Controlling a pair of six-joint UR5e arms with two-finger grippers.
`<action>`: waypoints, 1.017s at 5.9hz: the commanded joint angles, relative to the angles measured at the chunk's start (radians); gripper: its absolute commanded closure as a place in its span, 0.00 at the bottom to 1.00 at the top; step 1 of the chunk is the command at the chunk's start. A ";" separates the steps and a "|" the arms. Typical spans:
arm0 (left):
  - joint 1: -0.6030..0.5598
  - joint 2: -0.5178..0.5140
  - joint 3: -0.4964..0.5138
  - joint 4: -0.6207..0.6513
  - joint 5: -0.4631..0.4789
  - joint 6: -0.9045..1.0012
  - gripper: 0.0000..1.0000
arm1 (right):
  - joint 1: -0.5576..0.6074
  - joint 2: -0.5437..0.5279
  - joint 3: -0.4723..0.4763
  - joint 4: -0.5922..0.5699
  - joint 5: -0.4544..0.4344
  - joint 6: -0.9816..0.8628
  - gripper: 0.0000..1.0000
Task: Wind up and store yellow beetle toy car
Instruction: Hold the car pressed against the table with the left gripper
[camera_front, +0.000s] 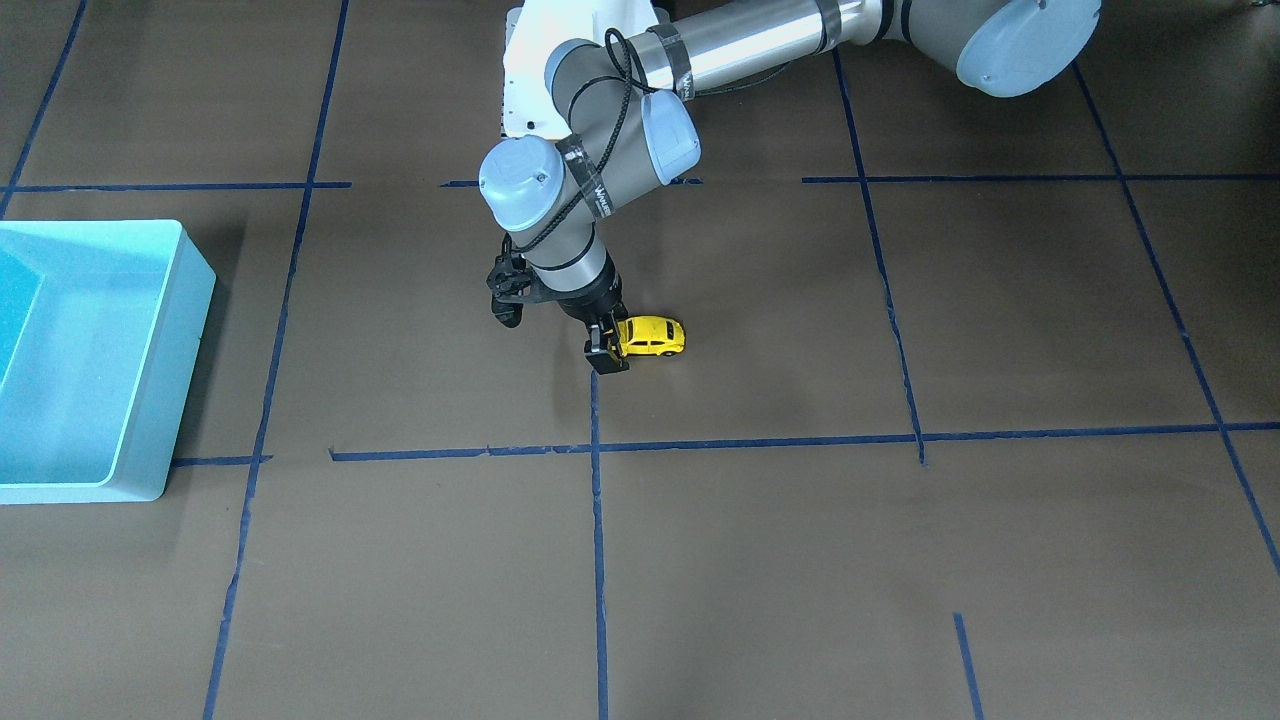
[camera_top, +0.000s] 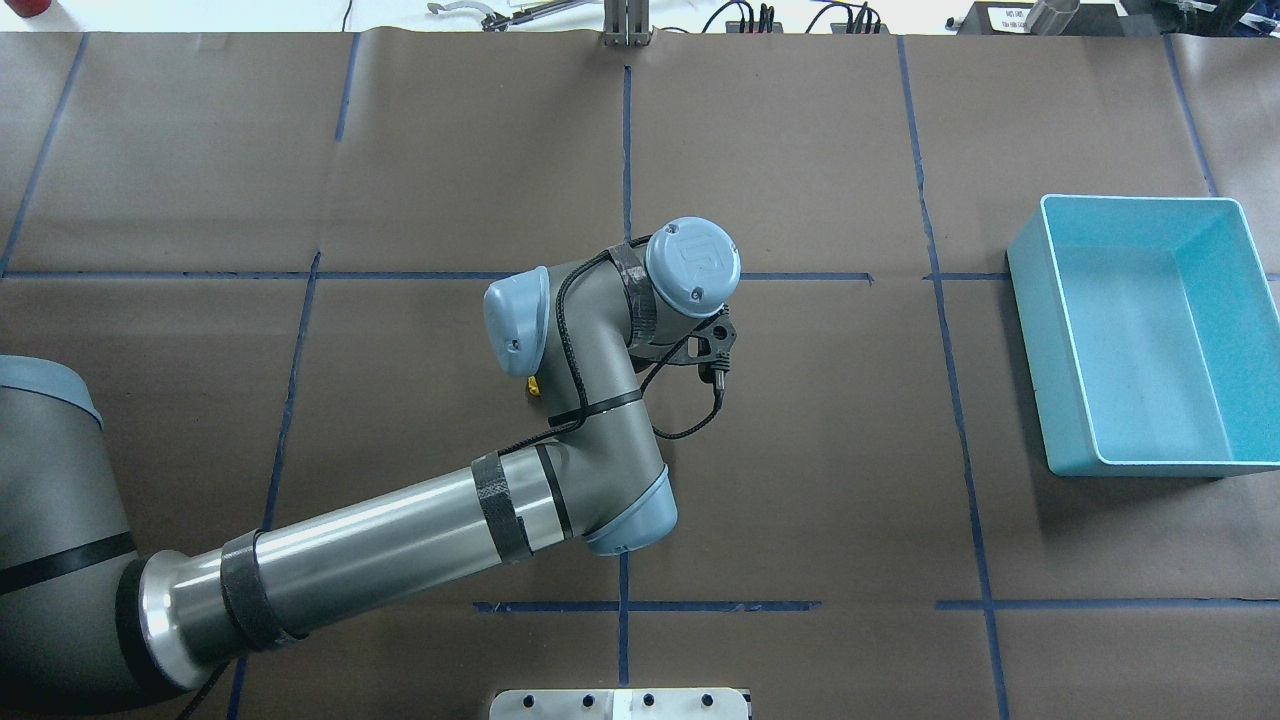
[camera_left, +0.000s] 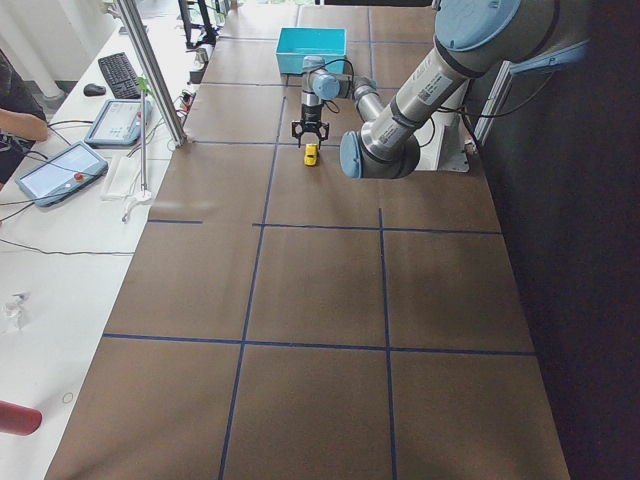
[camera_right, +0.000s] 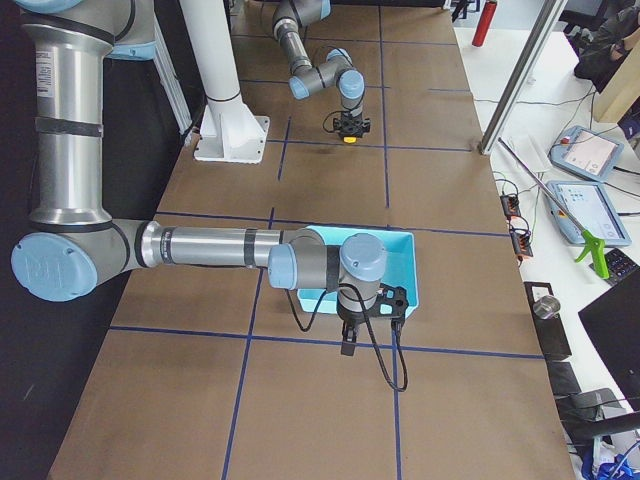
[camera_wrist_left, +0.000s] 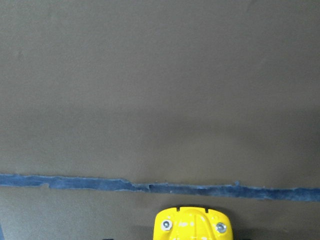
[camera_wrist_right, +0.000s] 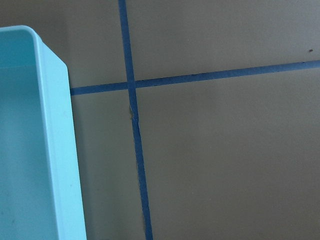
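The yellow beetle toy car (camera_front: 655, 337) rests on the brown table near its middle. My left gripper (camera_front: 607, 350) points down at one end of the car and is still wide open, with the rest of the car sticking out sideways. In the left wrist view the car's rounded nose (camera_wrist_left: 191, 224) with two silver headlights shows at the bottom edge. From overhead only a yellow sliver (camera_top: 533, 386) peeks out beside my left wrist. My right gripper (camera_right: 350, 345) hangs beside the light blue bin (camera_right: 400, 250), and I cannot tell whether it is open or shut.
The light blue bin (camera_top: 1030, 330) stands at the robot's right side of the table, and its rim (camera_wrist_right: 50, 150) fills the left of the right wrist view. Blue tape lines (camera_front: 596, 500) cross the brown paper. A person's arm and tablets (camera_left: 60, 170) lie on a side desk.
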 joint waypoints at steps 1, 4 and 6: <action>0.002 -0.003 0.002 -0.001 0.000 0.003 0.49 | 0.000 0.000 -0.001 0.000 0.000 0.000 0.00; 0.002 -0.001 -0.020 -0.007 0.000 0.032 0.80 | 0.000 0.000 -0.001 0.002 -0.002 0.000 0.00; 0.002 0.031 -0.120 -0.015 -0.003 0.087 0.88 | 0.000 0.000 0.001 0.000 -0.002 0.000 0.00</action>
